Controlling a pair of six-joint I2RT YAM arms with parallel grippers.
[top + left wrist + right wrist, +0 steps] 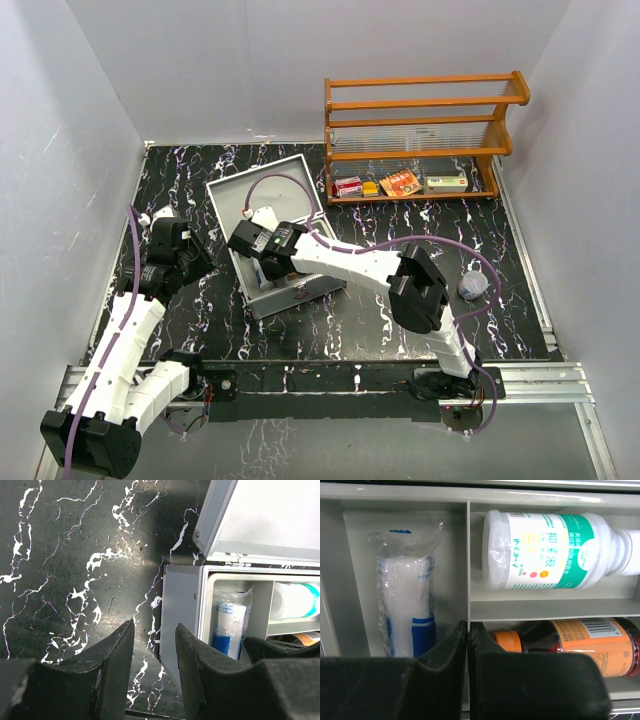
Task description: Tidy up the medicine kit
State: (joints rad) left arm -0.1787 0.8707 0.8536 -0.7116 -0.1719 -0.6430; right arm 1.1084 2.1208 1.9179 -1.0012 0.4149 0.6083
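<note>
Clenched on nothing, the right hand (468,630) hangs over the divider between a bandage roll (405,605) and a white bottle (545,550) in the open medicine kit (297,290), centre-left of the overhead view, so it should spread before reaching in; the left hand (154,630), released, sits beside the kit's wall.

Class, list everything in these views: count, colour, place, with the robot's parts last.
medicine kit: one, silver-grey, lid open, table centre.
gauze roll: one, white and blue, wrapped, in a kit compartment.
white bottle: one, green label, lying in the neighbouring compartment.
dark bottle: one, orange cap and label, in the compartment beside the white bottle's.
wooden rack: one, orange-brown, far right.
small boxes: four, mixed colours, rack's bottom shelf.
bundle: one, greyish, table right.
left gripper: black, open, beside kit.
right gripper: black, shut, over kit.
</note>
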